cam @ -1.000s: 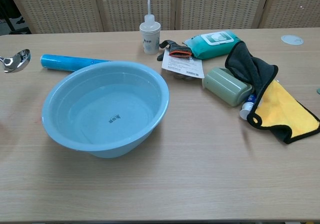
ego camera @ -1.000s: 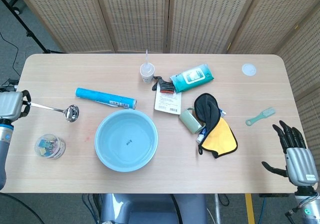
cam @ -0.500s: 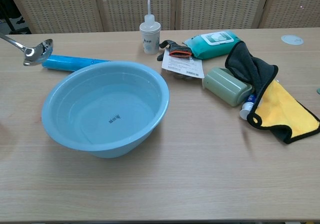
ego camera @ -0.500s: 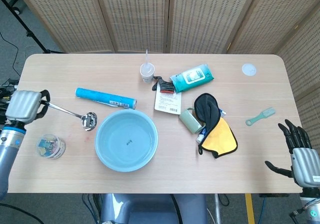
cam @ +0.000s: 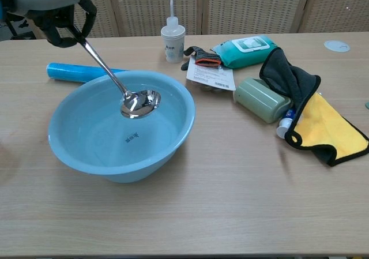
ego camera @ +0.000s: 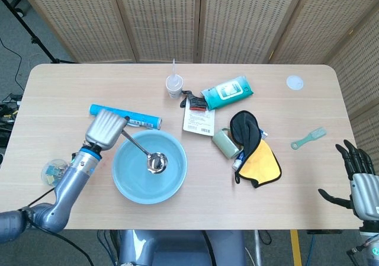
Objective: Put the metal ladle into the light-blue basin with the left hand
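My left hand [ego camera: 105,129] [cam: 53,8] grips the handle end of the metal ladle [ego camera: 149,157] [cam: 128,97]. The handle slants down to the right, and the ladle's bowl hangs above the inside of the light-blue basin [ego camera: 122,174] [cam: 69,155], near its middle. Whether the bowl touches the basin floor I cannot tell. The basin stands at the front left-centre of the table. My right hand [ego camera: 361,182] is open at the table's front right corner, off the edge, with its fingers spread.
A blue tube [ego camera: 139,121] [cam: 69,72] lies just behind the basin. A small clear jar [ego camera: 52,171] sits left of my left forearm. A squeeze bottle [ego camera: 173,86], wipes pack [ego camera: 228,92], green case [ego camera: 225,143], black-and-yellow cloth [ego camera: 260,159] and small brush [ego camera: 308,138] lie further right.
My left hand has swung right from the table's left edge, carrying the ladle from beside the blue tube to over the basin's inside. My right hand has barely moved.
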`<state>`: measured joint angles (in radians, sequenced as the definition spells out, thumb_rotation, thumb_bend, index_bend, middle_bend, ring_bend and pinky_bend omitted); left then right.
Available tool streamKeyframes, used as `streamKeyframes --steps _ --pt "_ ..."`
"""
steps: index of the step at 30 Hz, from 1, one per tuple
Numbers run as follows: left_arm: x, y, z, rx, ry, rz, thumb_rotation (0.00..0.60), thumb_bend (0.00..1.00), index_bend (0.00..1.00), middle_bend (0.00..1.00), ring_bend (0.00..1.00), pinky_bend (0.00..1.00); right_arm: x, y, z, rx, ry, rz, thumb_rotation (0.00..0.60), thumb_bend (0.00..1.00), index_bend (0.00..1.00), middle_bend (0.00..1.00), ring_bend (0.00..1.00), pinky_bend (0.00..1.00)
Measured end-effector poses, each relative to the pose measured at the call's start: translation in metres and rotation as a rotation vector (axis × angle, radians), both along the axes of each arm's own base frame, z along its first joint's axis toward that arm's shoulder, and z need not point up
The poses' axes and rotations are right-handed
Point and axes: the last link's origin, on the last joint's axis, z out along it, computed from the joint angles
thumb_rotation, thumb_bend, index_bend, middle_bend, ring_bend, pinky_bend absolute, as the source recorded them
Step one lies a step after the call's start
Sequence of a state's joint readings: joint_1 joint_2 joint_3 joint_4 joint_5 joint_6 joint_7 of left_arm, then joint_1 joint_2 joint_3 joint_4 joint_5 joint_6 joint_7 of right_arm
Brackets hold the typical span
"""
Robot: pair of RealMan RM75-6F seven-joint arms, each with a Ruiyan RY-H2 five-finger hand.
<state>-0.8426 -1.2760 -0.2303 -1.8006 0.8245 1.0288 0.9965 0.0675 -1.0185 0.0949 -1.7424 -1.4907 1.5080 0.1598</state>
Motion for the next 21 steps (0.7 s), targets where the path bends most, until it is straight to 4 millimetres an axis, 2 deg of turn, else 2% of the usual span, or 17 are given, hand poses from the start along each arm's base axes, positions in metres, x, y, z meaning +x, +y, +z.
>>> streamKeyframes --steps 7,14,21 --pt "0.028 -0.001 -0.033 -0.064 0.096 0.008 0.6 0.6 0.89 0.99 0.93 0.95 -0.002 -0.001 0.002 -0.006 0.0 -0.013 0.6 0.0 0.0 0.0 0.0 0.0" --pt "0.033 -0.003 -0.054 -0.148 0.134 0.026 0.6 0.6 0.89 0.99 0.93 0.95 -0.001 -0.001 0.001 -0.001 0.0 -0.01 0.6 0.0 0.0 0.0 0.0 0.0" --pt "0.034 0.0 -0.065 -0.148 0.212 0.007 0.6 0.6 0.89 0.99 0.93 0.95 -0.002 -0.001 0.002 -0.005 -0.001 -0.011 0.6 0.0 0.0 0.0 0.0 0.0"
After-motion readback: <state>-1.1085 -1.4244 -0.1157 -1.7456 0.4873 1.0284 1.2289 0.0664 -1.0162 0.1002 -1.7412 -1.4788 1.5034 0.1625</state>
